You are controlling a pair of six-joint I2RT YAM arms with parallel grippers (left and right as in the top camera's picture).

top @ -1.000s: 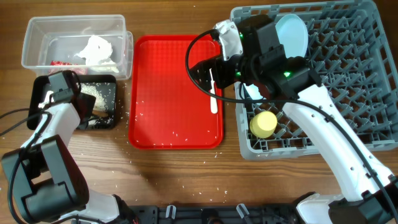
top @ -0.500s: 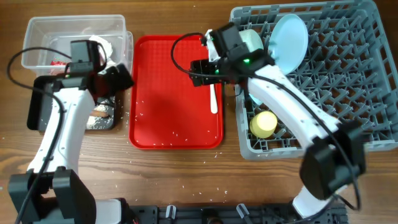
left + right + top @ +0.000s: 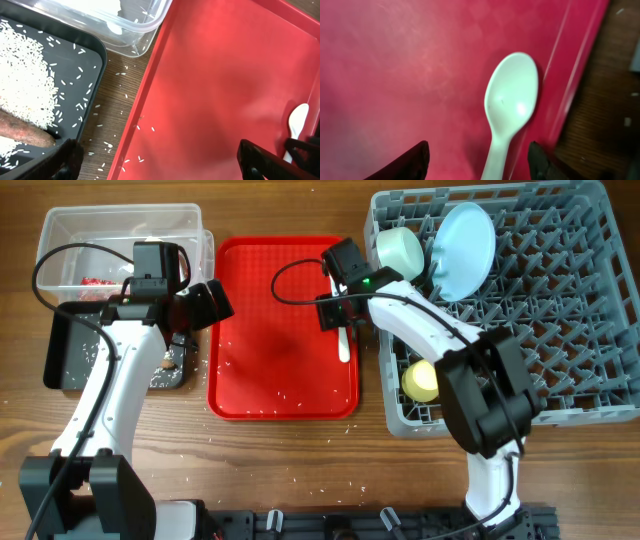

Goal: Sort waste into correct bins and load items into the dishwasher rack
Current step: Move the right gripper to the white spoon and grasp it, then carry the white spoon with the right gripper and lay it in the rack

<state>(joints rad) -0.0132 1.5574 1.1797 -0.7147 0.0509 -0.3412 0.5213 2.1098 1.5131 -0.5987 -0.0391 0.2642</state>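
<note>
The white spoon (image 3: pixel 344 346) lies on the right side of the red tray (image 3: pixel 280 370). My right gripper (image 3: pixel 334 314) is open and low over it, and its fingers (image 3: pixel 476 162) straddle the spoon's handle below the bowl end (image 3: pixel 511 100). My left gripper (image 3: pixel 212 302) is open and empty over the red tray's left edge (image 3: pixel 150 107). The black tray (image 3: pixel 66 352) holds rice crumbs (image 3: pixel 25 75) and the brown stick (image 3: pixel 22 134). The clear tub (image 3: pixel 110 230) holds the red wrapper (image 3: pixel 94 282). The grey rack (image 3: pixel 540 330) holds the plate (image 3: pixel 464 248), a bowl (image 3: pixel 398 248) and the yellow cup (image 3: pixel 422 380).
Loose rice grains lie on the wood between the black tray and the red tray (image 3: pixel 107 127) and on the red tray's front part. The right arm's black cable loops over the red tray (image 3: pixel 285 275). The rack's right half has bare pegs.
My left gripper moved right from the black tray to the red tray's left edge. My right gripper moved from near the rack down over the spoon.
</note>
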